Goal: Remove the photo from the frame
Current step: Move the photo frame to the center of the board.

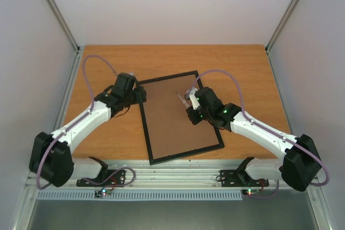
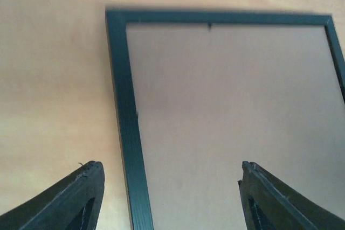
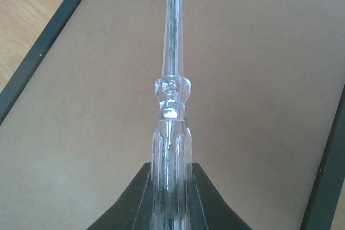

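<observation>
Wooden table point(image 1: 248, 74), pale walls point(image 1: 172, 4), aluminium corner posts point(image 1: 58, 10)

Obs: frame point(image 1: 186, 154) face down, flat on wooden table point(image 1: 248, 68).
Thin black rectangular rim, plain brown backing board point(image 1: 180, 117) facing up; long sides skewed slightly off the table's edges, roughly mid-table.

Left arm point(image 1: 81, 125), right arm point(image 1: 264, 133): white link shells, black joint housings, bulky black shoulder blocks at near corners.
Lilac cable point(image 1: 84, 78) looped along left arm; matching lilac loop point(image 1: 215, 70) on right arm.
Green indicator lights point(image 1: 222, 112) on right arm's wrist housing.
Black base brackets point(image 1: 105, 176) on near rail, small red-green lights beside them.
Left gripper point(image 2: 170, 168), right gripper point(image 3: 171, 171): dark tapered fingers; triangular recesses in left pair.
</observation>
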Robot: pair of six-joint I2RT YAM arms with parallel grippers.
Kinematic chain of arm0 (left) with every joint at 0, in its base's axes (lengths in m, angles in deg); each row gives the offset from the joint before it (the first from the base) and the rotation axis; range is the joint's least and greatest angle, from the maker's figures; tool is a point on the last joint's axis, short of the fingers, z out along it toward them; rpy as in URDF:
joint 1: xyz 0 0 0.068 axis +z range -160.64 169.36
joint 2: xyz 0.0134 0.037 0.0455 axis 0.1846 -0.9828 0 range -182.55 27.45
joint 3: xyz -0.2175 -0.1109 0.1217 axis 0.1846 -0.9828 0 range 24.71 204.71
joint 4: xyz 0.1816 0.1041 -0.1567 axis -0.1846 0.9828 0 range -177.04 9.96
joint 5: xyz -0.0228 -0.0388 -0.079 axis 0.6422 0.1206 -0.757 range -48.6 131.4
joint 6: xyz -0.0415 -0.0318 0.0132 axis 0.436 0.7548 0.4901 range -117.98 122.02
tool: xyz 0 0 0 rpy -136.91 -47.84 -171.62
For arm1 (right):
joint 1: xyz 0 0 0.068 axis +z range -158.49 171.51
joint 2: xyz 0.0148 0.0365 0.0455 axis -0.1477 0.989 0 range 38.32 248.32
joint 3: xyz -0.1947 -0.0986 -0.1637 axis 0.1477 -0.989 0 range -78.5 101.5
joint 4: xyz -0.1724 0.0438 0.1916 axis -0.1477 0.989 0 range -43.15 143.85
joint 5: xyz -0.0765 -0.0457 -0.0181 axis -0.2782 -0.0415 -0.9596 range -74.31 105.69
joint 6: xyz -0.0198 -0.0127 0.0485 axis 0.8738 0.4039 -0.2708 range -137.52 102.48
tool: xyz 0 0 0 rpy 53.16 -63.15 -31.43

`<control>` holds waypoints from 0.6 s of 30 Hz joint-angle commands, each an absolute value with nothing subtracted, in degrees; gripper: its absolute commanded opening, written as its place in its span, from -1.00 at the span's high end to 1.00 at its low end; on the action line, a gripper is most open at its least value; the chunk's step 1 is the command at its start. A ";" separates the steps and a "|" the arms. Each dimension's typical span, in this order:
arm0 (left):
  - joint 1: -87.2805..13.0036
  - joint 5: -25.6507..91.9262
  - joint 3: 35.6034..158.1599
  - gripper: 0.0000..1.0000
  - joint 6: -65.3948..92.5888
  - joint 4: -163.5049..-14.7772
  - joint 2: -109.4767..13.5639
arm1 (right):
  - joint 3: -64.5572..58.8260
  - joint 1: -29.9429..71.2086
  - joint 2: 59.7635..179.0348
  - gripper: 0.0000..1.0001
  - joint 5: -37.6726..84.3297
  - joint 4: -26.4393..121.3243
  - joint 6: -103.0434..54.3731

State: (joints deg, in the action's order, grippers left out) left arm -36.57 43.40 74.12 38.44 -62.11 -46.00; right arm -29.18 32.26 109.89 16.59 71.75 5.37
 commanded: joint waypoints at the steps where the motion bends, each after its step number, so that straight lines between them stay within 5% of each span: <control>1: -35.44 50.29 84.13 -0.42 15.80 -58.58 -55.76 | -29.97 31.99 109.08 0.98 15.03 71.34 4.91; 18: -28.08 32.37 120.96 -0.58 -13.10 -50.84 -93.48 | -30.47 31.80 111.40 0.98 14.16 70.00 5.09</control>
State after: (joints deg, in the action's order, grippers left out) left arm -29.27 36.73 114.18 -6.21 -55.14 -87.79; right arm -30.25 32.15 110.96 14.39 71.29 5.40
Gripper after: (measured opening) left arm 0.791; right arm 0.125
